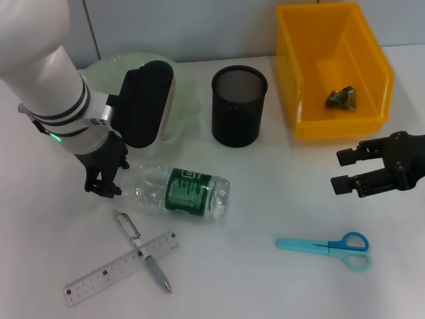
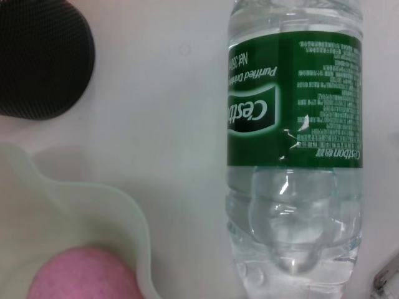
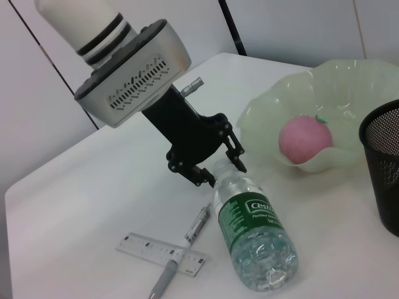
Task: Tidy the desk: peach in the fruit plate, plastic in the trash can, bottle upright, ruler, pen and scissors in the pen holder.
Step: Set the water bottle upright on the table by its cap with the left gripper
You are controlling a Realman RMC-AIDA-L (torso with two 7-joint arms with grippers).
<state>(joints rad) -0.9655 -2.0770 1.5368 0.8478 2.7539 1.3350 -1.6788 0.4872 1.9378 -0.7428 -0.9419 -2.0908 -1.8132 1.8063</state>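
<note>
**Bottle down, left claw at its neck**

Lying on its side near the desk's middle, the bottle (image 1: 178, 193) was what we looked at first: clear plastic, green label, cap end toward the robot's left. The left gripper (image 1: 104, 178) sat right at that cap end, w/ the neck between its fingers; from the right wrist view we couldn't tell if the tips were actually pressing on it, so we didn't call it either clamped or open.

Just in front of the bottle we saw the pen (image 1: 142, 251) lying across the ruler (image 1: 121, 268), the two crossed & touching. The scissors (image 1: 325, 246) lay flat well off to the right, blue handles pointing right.

Behind the bottle stood the pen holder (image 1: 238, 106), black mesh, upright. To its left was the fruit plate (image 3: 349, 81), pale green & wavy-rimmed, w/ the peach (image 3: 303, 140) already in it. To its right was the trash can (image 1: 332, 70), a yellow bin w/ a crumpled bit of plastic (image 1: 340, 98) on its floor.

The right gripper (image 1: 343, 171) hovered above the table between bin & scissors, jaws apart, holding nothing.
</note>
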